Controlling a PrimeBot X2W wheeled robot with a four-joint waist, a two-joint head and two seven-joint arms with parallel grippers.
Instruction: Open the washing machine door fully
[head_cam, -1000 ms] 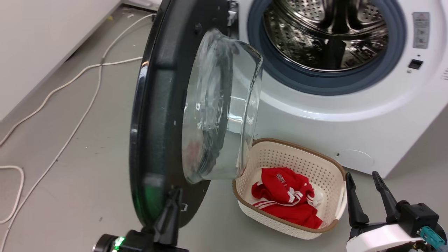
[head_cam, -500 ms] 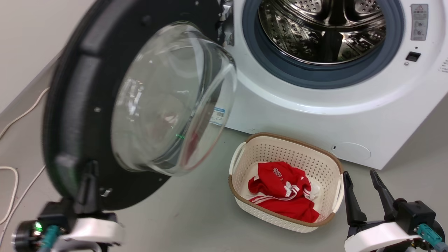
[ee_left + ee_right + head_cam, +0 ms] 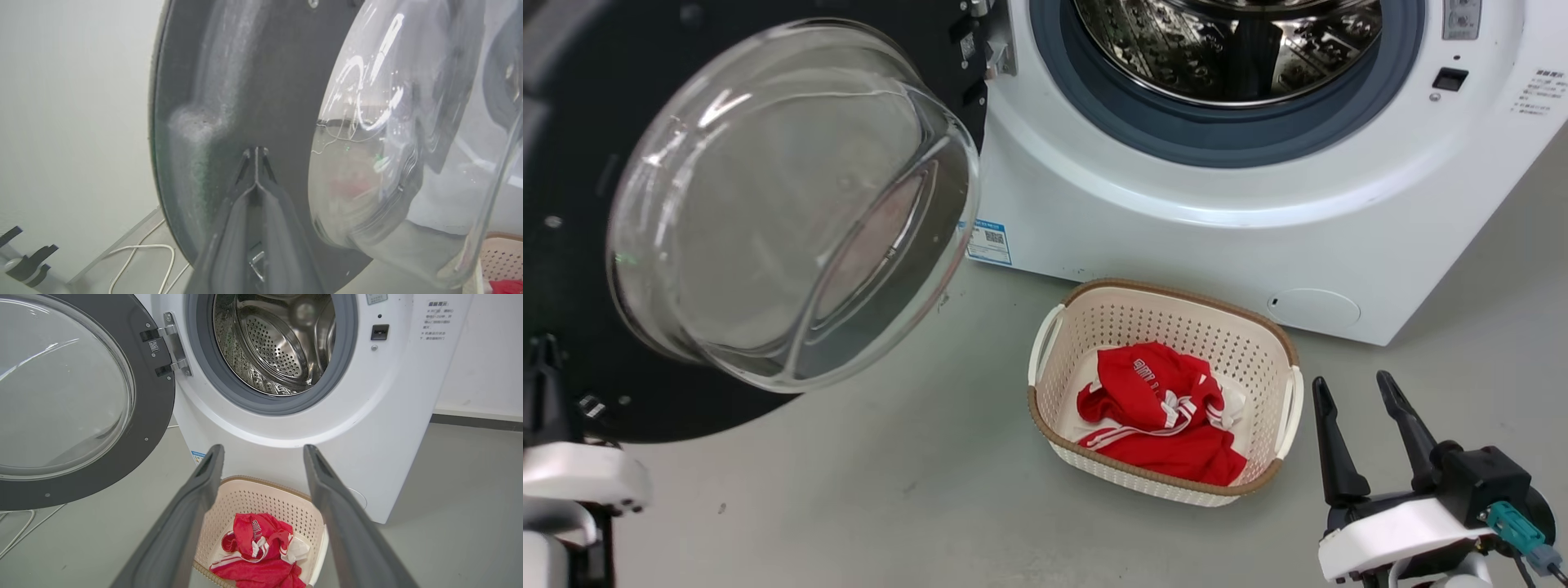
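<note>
While the right gripper (image 3: 1351, 384) sat at the lower right of the head view with its two dark fingers spread well apart and nothing between them, the left gripper (image 3: 256, 152) was a different story. In its wrist view the fingers were pinched together tip to tip, pointing at the dark inner face of the washing machine door (image 3: 152, 408), and honestly I couldn't tell if the tips actually touched it. Just past the right gripper, a cream perforated basket (image 3: 1176, 314) stood on the grey floor (image 3: 890, 506) with a crumpled red garment (image 3: 1160, 408) with white stripes inside. The door took up the left side of the head view, swung wide out on its hinge (image 3: 173, 343), its clear glass bowl (image 3: 784, 204) bulging toward the camera. Behind the basket was the white washing machine (image 3: 1176, 237), with a blue label (image 3: 990, 241) low on its front near the door and a round cap (image 3: 1313, 308) further right. Further back, the grey-blue rubber ring (image 3: 1217, 143) framed the open mouth, and the perforated steel drum (image 3: 269, 347) showed inside at the top of the frame.
</note>
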